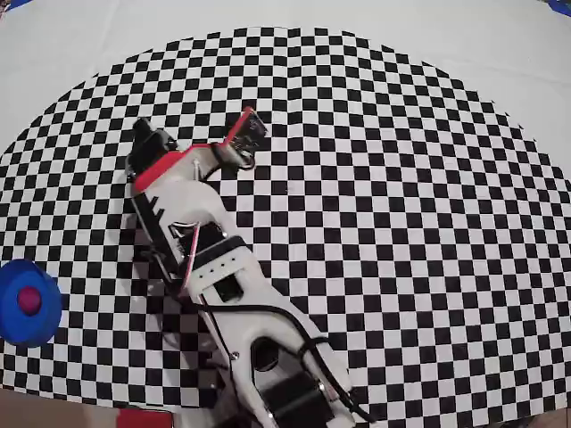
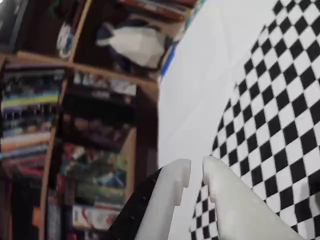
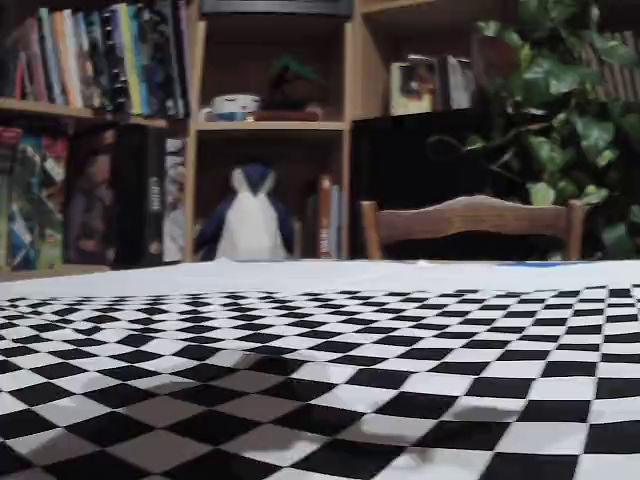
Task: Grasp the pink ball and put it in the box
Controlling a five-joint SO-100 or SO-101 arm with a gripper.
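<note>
The pink ball (image 1: 29, 300) lies inside the round blue box (image 1: 49, 316), which stands at the left edge of the checkered mat in the overhead view. My gripper (image 1: 152, 183) is held up over the mat's upper-left part, well away from the box, which is to its lower left. In the wrist view the two white fingers (image 2: 220, 195) come up from the bottom edge with only a thin slit between their tips, and the gripper (image 2: 196, 167) holds nothing. Neither ball nor box shows in the wrist view or the fixed view.
The white arm (image 1: 259, 330) runs from the bottom edge up across the checkered mat (image 1: 401, 223). A red flat object (image 1: 143, 417) peeks in at the bottom edge. Bookshelves (image 3: 100, 130) and a wooden chair (image 3: 470, 222) stand beyond the table.
</note>
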